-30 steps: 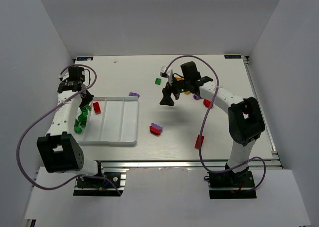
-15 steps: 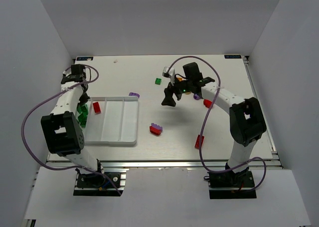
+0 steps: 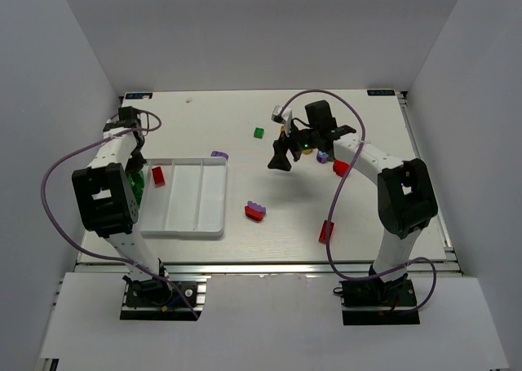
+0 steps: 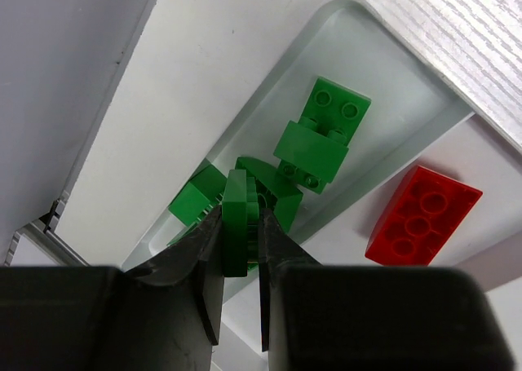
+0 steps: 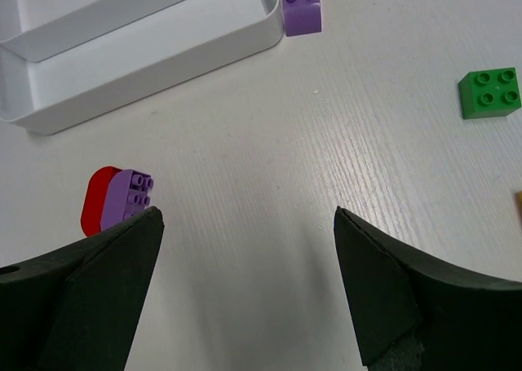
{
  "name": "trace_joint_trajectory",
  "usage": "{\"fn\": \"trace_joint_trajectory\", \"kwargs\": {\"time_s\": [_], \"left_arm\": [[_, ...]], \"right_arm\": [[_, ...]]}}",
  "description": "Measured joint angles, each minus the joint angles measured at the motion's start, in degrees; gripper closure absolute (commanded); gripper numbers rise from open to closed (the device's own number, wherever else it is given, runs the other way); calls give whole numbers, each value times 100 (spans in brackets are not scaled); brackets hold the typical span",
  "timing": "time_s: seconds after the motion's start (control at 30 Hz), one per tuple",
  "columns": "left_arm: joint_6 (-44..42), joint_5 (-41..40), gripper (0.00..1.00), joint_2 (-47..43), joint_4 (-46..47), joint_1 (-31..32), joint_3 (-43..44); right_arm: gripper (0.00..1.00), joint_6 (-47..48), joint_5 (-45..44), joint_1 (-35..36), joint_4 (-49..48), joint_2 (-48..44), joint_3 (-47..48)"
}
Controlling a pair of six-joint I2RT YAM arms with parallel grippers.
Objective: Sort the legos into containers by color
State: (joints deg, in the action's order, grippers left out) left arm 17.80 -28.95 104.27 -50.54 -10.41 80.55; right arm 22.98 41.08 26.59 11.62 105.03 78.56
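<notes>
Compared with a second ago, the left arm has lowered its tool over the leftmost compartment of the tray (image 3: 214, 198). The right arm has drifted slightly toward the far right, and no loose brick has changed place. The left tool (image 4: 241, 224) is clamped shut on a green brick (image 4: 236, 196), held on edge between the fingers above the tray's leftmost compartment. In that compartment lies a heap of green bricks (image 4: 322, 139), studs showing, some stacked and tilted against each other; from above the arm hides most of them. In the next compartment a red brick (image 4: 422, 214) lies flat near the far end, while the other compartments show only white plastic. Just beside the tray's far right corner on the worktop (image 3: 367, 126) sits a purple brick (image 3: 218, 154). Farther right a red and purple pair (image 3: 255, 211) lies pressed together, well apart from the tray. A small green square brick (image 3: 258, 132) sits alone toward the far edge. The right tool (image 3: 280, 157) hangs above bare worktop with its fingers spread wide, gripping nothing. Beyond it, partly behind the arm, are a small purple piece (image 3: 323, 156) and a red piece (image 3: 341, 168). Another red brick (image 3: 326, 231) rests nearer the front.
</notes>
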Motion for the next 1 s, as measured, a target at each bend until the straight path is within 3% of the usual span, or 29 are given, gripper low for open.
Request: {"fn": "trace_joint_trajectory", "kwargs": {"time_s": [0.1,0.13,0.23,0.37,0.63,0.87,0.97,1.0], "left_arm": [[-9,0,100,59,-4,-9,48],[-17,0,85,66,-4,-11,74],[-15,-2,53,90,4,-31,179],[0,-9,42,133,15,-68,210],[72,2,40,151,-20,-105,212],[358,763,62,-192,35,-105,184],[492,1362,58,-927,334,-107,-170],[555,1604,50,-1246,444,-109,-341]], "right_arm": [[11,-9,0,-37,-15,-2,-70],[10,-11,0,-48,-11,-2,-79],[11,-15,2,-72,-24,-7,-79],[11,-26,2,-76,-26,-11,-79],[11,-33,2,-94,-35,-74,-131],[11,31,-105,-107,-140,-133,-138],[11,66,-262,-107,-63,-55,98],[11,96,-306,-107,59,68,361]]}}
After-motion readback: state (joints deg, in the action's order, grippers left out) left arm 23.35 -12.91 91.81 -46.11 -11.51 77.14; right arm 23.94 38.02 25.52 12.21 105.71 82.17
